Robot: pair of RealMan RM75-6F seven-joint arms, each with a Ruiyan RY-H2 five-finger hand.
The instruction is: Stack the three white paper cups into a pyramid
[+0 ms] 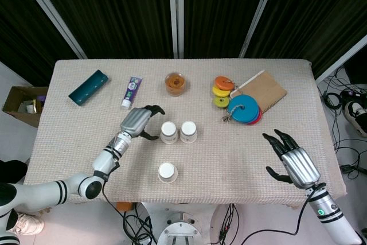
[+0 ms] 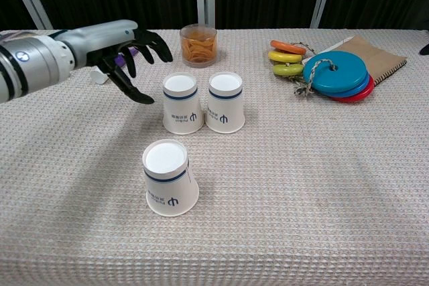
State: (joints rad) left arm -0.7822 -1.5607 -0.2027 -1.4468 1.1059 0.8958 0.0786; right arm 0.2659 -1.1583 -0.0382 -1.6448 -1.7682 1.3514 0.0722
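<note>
Head view: a worktop (image 1: 74,142) covered in a beige woven cloth is seen against dark curtains. The left arm is stretched over the near-left part of the worktop, and the left hand (image 1: 135,122) is held above the cloth just to the left of the cups, its fingers spread apart and curved, with nothing gripped. The right hand (image 1: 289,160) is held near the near-right corner, fingers likewise spread and empty.

A brown notebook (image 1: 265,90) is laid near the far-right corner, partly overlapped by a stack of blue and red discs (image 1: 244,109). Toward the far-left corner a dark teal case (image 1: 88,86) is placed at an angle. Three smaller discs (image 1: 222,90), orange, yellow and green, are laid in a row beside the notebook, and a cord is seen between them and the blue disc.

Three white paper cups are set upside down near the middle of the worktop. The left cup (image 1: 168,132) and the right cup (image 1: 188,131) are placed side by side, touching or nearly so; the third cup (image 1: 166,171) is set apart, closer to the near edge. No cup is stacked.

A clear tub of orange contents (image 1: 175,83) is placed toward the far edge, and a small tube (image 1: 131,92) is laid to its left.
</note>
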